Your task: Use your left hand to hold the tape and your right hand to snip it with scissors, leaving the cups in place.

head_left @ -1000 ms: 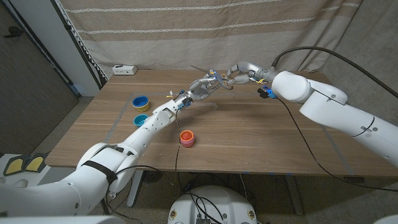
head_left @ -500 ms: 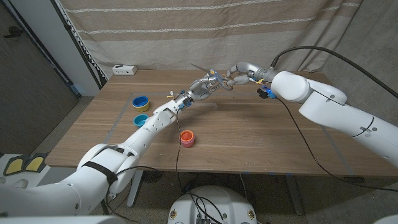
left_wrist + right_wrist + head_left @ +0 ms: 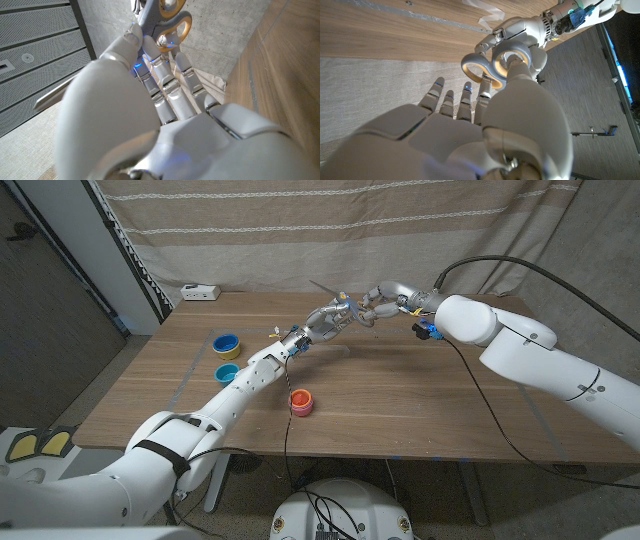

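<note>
On the left of the tabletop (image 3: 400, 395) sit two blue cups, the far cup (image 3: 227, 343) with a yellow rim and the near cup (image 3: 227, 372) just in front of it. A white power strip (image 3: 200, 292) lies at the far left edge. A red cup (image 3: 300, 401) stands nearer the front, right of the blue pair and well apart from them.

The left hand (image 3: 325, 318) is raised above the far middle of the tabletop, fingers (image 3: 165, 75) gripping the scissors (image 3: 338, 297). Whether it holds tape cannot be told; no tape is clearly visible. A crumpled scrap (image 3: 487, 17) lies on the tabletop beneath the hands.

The scissors are at the point where both hands meet, blades pointing far-left. Their orange-rimmed handles (image 3: 492, 67) carry the thumb of the right hand (image 3: 385, 297), which does not yet grasp the scissors; its remaining fingers (image 3: 451, 100) extend beside the loops.
</note>
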{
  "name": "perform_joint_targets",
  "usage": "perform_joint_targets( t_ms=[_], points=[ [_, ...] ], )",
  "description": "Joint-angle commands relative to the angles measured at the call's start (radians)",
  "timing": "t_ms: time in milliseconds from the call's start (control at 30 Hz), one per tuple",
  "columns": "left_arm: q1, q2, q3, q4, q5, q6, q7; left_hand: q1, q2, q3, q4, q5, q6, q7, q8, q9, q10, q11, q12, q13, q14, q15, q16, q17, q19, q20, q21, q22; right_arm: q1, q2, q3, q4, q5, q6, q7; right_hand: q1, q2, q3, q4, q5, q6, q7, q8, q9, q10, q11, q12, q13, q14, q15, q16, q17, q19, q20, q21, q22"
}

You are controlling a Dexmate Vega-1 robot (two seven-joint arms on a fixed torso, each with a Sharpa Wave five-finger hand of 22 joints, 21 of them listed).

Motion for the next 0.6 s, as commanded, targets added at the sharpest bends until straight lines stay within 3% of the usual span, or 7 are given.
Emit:
perform_joint_targets(
  t_ms=[33, 400, 600],
  points=[
    [0.010, 0.001, 0.002, -0.014, -0.003, 0.005, -0.007, 0.002, 0.011, 0.082, 0.070, 0.007, 0.010, 0.000, 0.004, 0.017, 0.022, 0.014, 0.003, 0.059, 0.006, -0.004, -0.003, 0.004, -0.005, -0.127, 0.007, 0.001, 0.007, 0.011, -0.012, 0.012, 0.007, -0.003, 0.012, 0.008, -0.004, -0.011, 0.000, 0.008, 0.026, 0.005, -0.012, -0.013, 0.019, 0.011, 0.001, 0.003, 0.048, -0.020, 0.013, 0.002, 0.056, -0.039, 0.017, 0.002],
    [0.020, 0.001, 0.005, -0.031, -0.005, -0.001, -0.006, 0.002, 0.011, 0.083, 0.070, 0.008, 0.012, 0.000, 0.005, 0.019, 0.024, 0.014, 0.004, 0.063, 0.006, -0.004, -0.003, 0.004, -0.006, -0.127, 0.008, 0.002, -0.014, 0.025, 0.002, 0.020, 0.018, 0.015, -0.026, 0.020, 0.006, -0.007, -0.003, 0.009, 0.080, 0.000, -0.003, -0.026, 0.048, 0.003, 0.008, 0.003, 0.043, -0.007, 0.004, 0.002, 0.055, -0.037, 0.009, 0.002],
    [0.024, 0.004, 0.007, -0.038, -0.005, -0.001, 0.000, 0.002, 0.010, 0.084, 0.070, 0.009, 0.014, 0.002, 0.005, 0.018, 0.023, 0.014, 0.003, 0.063, 0.006, -0.004, -0.003, 0.004, -0.007, -0.127, 0.009, 0.002, -0.033, 0.033, 0.022, 0.028, 0.039, 0.033, -0.052, 0.064, 0.056, 0.030, -0.012, -0.014, 0.127, -0.010, 0.010, -0.026, 0.084, -0.006, 0.019, 0.003, 0.070, -0.008, 0.010, 0.003, 0.061, -0.038, 0.008, 0.004]
  ],
)
